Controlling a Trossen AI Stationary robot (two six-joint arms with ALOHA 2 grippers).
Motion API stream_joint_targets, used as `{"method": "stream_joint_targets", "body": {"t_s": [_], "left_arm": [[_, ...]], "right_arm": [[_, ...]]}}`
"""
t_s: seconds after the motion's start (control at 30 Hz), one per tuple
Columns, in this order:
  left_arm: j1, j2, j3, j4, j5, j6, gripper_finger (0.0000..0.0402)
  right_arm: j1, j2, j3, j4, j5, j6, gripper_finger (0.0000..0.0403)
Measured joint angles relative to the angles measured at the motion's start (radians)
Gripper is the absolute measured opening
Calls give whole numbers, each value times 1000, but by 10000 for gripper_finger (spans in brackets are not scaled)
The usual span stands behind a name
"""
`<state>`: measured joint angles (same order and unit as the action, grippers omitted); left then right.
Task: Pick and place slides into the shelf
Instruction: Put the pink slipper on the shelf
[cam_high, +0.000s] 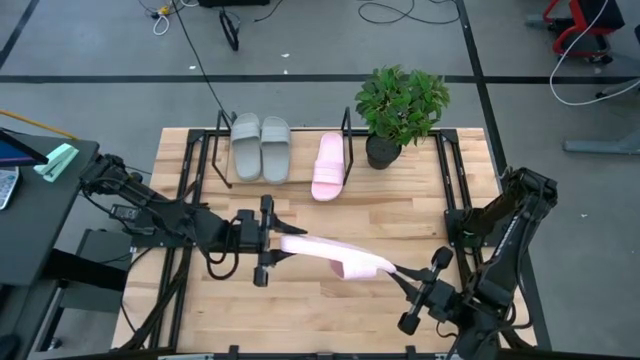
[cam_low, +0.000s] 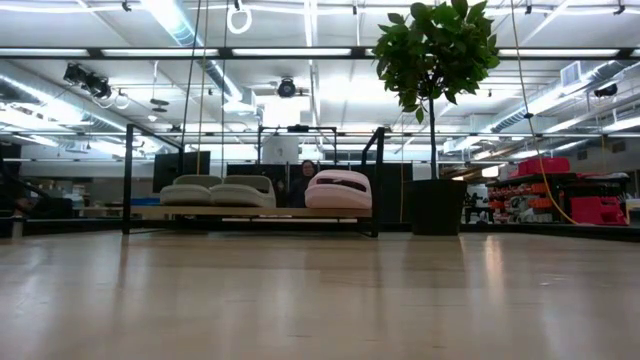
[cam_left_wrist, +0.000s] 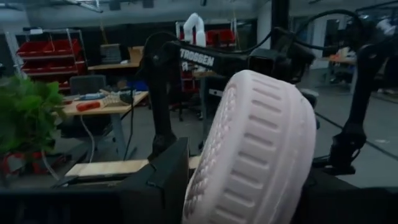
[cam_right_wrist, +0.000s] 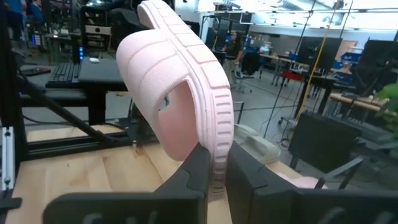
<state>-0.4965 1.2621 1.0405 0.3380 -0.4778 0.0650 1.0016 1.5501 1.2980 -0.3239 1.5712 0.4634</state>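
1. High view: a light pink soft foam slide (cam_high: 330, 253) is held off the wooden table (cam_high: 420, 215), in front of the low black-metal shelf with its pale wooden board (cam_high: 285, 160), between both arms. The left gripper (cam_high: 268, 241) sits at one end of it and the right gripper (cam_high: 420, 283) at the other, apparently so the slide can be passed or turned before shelving. On the shelf, two sage grey-green slides (cam_high: 260, 148) lie side by side, a second pink slide (cam_high: 328, 166) just beside them; one space seems kept for the fourth. A potted green plant (cam_high: 400, 110) stands beside the shelf.

2. Low view: the shelved slides are seen sole-down on the board; neither gripper is visible.

3. Left wrist view: the ribbed sole fills the space between the left fingers (cam_left_wrist: 163, 180); whether they grip it or are letting go cannot be told.

4. Right wrist view: the right fingers (cam_right_wrist: 198, 165) are pinched nearly closed on the sole's rim, so the slide is carried upright, strap outward.
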Motion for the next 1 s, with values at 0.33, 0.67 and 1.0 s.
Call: {"method": "stream_joint_targets", "body": {"t_s": [0.33, 0.67, 1.0], "left_arm": [[-1, 0, 0, 4, 12, 26, 167], [-2, 0, 1, -50, 11, 26, 167], [-2, 0, 1, -131, 9, 31, 183]], "right_arm": [[14, 0, 148, -1, 1, -236, 30], [37, 0, 175, 0, -1, -304, 30], [37, 0, 175, 0, -1, -310, 30]]}}
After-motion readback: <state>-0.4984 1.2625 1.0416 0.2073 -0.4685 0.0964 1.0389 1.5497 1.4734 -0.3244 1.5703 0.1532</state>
